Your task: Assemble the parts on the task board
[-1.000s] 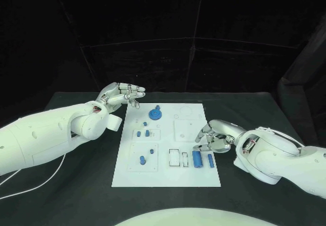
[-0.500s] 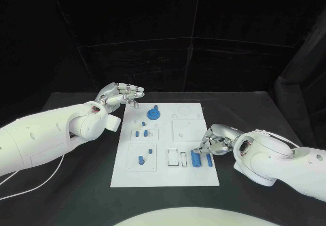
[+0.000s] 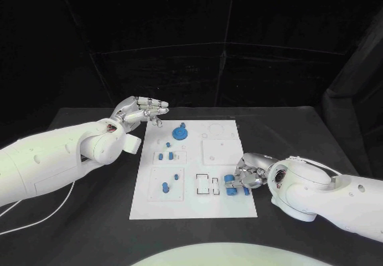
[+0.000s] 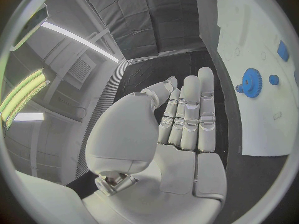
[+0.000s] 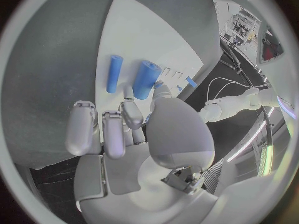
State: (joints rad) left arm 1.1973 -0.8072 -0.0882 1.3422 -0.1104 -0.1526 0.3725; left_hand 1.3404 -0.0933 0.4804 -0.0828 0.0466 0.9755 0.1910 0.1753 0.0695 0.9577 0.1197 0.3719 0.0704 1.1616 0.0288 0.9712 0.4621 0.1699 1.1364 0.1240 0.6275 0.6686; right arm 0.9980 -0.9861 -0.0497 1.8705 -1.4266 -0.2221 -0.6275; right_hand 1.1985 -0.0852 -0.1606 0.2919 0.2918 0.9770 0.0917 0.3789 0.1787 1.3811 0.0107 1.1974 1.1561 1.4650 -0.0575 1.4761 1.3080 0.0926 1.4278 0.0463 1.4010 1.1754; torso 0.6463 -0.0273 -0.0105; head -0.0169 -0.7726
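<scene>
The white task board (image 3: 231,208) lies mid-table. Two blue cylinders lie near its right edge, a thick one (image 3: 231,187) (image 5: 146,79) and a thin one (image 3: 246,191) (image 5: 114,73). My right hand (image 3: 249,172) reaches down over them; its thumb and a fingertip (image 5: 127,95) flank the thick cylinder's near end, which still lies on the board. My left hand (image 3: 144,112) hovers beyond the board's far left corner, its fingers (image 4: 190,114) straight and side by side, holding nothing.
A blue gear (image 3: 182,133) (image 4: 252,82) stands at the board's far end. Small blue pieces (image 3: 167,157) (image 3: 167,188) sit along the left half. Two black-outlined slots (image 3: 209,184) lie just left of the cylinders. Black table surrounds the board.
My right hand has slid along the board's right edge toward the near side and lowered onto the blue cylinders, covering part of them. The left hand has not moved.
</scene>
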